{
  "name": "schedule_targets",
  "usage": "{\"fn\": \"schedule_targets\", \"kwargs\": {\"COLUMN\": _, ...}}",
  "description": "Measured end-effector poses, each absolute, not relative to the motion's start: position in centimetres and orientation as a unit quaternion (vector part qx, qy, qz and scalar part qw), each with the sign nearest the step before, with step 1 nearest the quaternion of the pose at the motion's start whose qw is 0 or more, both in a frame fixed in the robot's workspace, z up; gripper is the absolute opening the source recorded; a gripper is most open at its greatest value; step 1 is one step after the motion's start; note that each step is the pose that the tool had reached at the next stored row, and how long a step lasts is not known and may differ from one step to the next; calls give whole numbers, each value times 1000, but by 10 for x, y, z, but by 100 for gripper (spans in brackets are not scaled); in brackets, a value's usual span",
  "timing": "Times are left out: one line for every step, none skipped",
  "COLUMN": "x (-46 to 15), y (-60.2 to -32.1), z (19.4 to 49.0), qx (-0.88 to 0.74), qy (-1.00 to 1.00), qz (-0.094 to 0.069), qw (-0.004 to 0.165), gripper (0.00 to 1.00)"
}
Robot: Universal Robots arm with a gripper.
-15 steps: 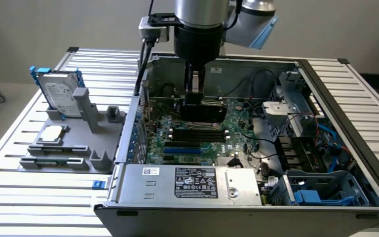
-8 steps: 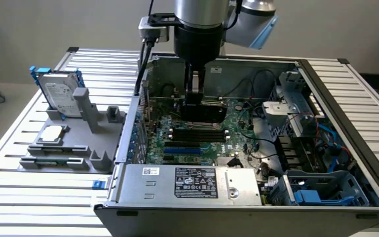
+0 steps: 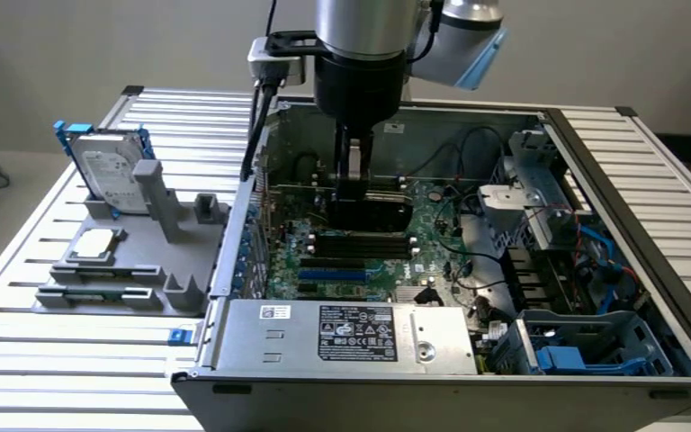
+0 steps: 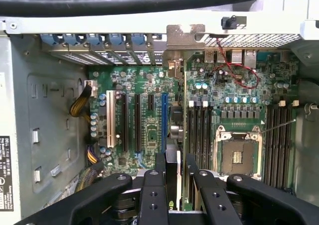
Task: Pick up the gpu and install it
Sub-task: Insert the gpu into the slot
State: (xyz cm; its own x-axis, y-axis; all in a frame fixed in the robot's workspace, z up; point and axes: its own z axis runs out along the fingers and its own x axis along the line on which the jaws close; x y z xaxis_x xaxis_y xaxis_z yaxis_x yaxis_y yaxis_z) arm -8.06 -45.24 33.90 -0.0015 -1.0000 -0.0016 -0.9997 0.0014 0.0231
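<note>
You have the gripper (image 4: pixel 175 161) down inside the open computer case (image 3: pixel 633 180), its fingers clamped on the gpu (image 4: pixel 184 105). The card stands upright on its long edge over the motherboard (image 4: pixel 144 135), just beside the black memory slots (image 3: pixel 352 241). Its long axis runs left to right in the exterior view, and the silver bracket end points to the exterior view's left, at the case's slotted rear wall. You cannot tell whether it sits in a slot. On the desk (image 3: pixel 33 360), well to the exterior view's left, the hard drive (image 3: pixel 112 175) stands in its blue frame.
</note>
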Motion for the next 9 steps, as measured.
{"fn": "schedule_targets", "kwargs": {"x": -81, "y": -454, "z": 339, "qx": 707, "qy": -708, "qz": -9, "qw": 8, "gripper": 26}}
{"fn": "schedule_targets", "kwargs": {"x": -81, "y": -455, "z": 338, "qx": 707, "qy": -708, "qz": -9, "qw": 7, "gripper": 26}}
{"fn": "schedule_targets", "kwargs": {"x": -81, "y": -455, "z": 339, "qx": 707, "qy": -708, "qz": -9, "qw": 8, "gripper": 26}}
{"fn": "schedule_targets", "kwargs": {"x": -81, "y": -455, "z": 339, "qx": 707, "qy": -708, "qz": -9, "qw": 8, "gripper": 26}}
{"fn": "schedule_targets", "kwargs": {"x": -81, "y": -455, "z": 338, "qx": 707, "qy": -708, "qz": -9, "qw": 8, "gripper": 26}}
{"fn": "schedule_targets", "kwargs": {"x": -81, "y": -455, "z": 338, "qx": 707, "qy": -708, "qz": -9, "qw": 8, "gripper": 26}}
{"fn": "schedule_targets", "kwargs": {"x": -81, "y": -455, "z": 336, "qx": 707, "qy": -708, "qz": -9, "qw": 7, "gripper": 26}}
{"fn": "schedule_targets", "kwargs": {"x": -81, "y": -455, "z": 335, "qx": 707, "qy": -708, "qz": -8, "qw": 7, "gripper": 26}}
{"fn": "schedule_targets", "kwargs": {"x": -81, "y": -455, "z": 333, "qx": 707, "qy": -708, "qz": -8, "qw": 7, "gripper": 26}}
